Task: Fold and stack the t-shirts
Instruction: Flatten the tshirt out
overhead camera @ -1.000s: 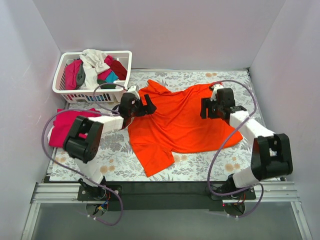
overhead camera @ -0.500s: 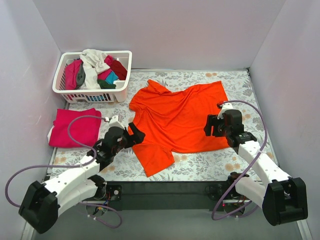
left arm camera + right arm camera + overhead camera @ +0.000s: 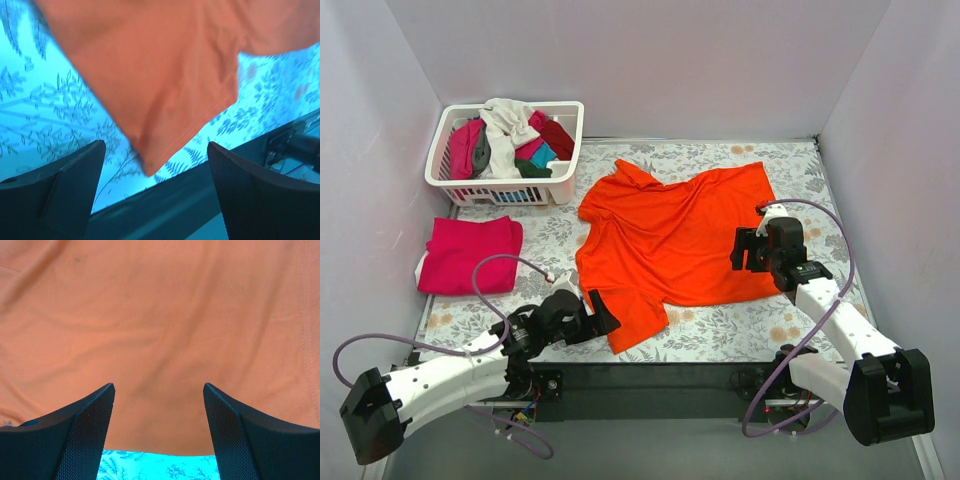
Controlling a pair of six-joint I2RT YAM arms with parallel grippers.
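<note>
Orange t-shirt [image 3: 670,240] spread out on table [image 3: 740,335], centre of frame. Left fingers [image 3: 55,190] apart, empty, by its lower-left sleeve. Right fingers [image 3: 75,430] apart, empty, over its right edge. Folded pink t-shirt [image 3: 470,255] at left. Basket [image 3: 455,190] upper left holds more t-shirts [image 3: 505,130].

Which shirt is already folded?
The pink shirt on the far left, a flat neat rectangle. The orange shirt lies spread open; the other shirts sit bunched in the basket.

I see a white slatted plastic basket [image 3: 490,192] at the far left. It stands on a floral-printed table cover [image 3: 750,325], cloth as far as I can tell.
</note>
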